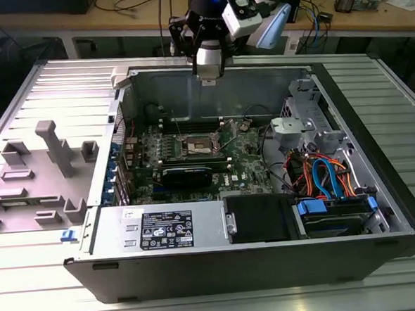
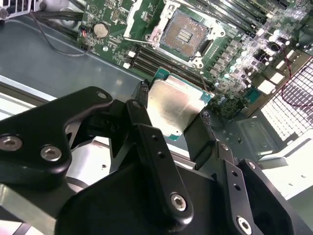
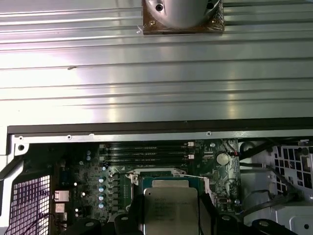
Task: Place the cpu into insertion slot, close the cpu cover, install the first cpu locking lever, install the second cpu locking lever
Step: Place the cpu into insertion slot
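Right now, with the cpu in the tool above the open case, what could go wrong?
1. The tool pinches the cpu by two opposite edges only, above the board; a slip would likely drop it onto components.
2. The insertion slot lies open with its contact field bare; a tilted or offset touchdown could damage it.
3. The memory slots run close beside it, probably leaving the tool little room.
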Motion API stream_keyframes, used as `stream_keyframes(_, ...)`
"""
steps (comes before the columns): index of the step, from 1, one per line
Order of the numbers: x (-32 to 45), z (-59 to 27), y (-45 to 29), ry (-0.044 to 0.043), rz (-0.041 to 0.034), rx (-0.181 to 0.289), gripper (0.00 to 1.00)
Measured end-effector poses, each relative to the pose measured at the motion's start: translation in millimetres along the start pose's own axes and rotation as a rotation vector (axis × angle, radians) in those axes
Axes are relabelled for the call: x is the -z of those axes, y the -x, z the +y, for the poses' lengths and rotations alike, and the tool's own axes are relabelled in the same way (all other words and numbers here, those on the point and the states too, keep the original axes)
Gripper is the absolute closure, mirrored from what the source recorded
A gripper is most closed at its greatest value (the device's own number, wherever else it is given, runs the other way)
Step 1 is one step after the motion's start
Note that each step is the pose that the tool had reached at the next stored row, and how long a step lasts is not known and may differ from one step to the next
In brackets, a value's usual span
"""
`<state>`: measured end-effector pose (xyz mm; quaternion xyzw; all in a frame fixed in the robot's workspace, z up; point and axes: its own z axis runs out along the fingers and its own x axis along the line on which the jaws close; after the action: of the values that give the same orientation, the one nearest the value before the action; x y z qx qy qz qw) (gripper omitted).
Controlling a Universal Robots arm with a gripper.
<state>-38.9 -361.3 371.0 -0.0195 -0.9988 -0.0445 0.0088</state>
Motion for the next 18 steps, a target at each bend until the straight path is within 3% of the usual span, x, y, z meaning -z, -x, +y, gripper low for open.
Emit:
stream_keyframes(7, -1.4, -0.2, 0.0, -0.001, -0.0085, -0.098, 0.46)
stream_keyframes(18, -1.5, -0.2, 0.0, -0.0007, -0.0094, -0.108, 0.46)
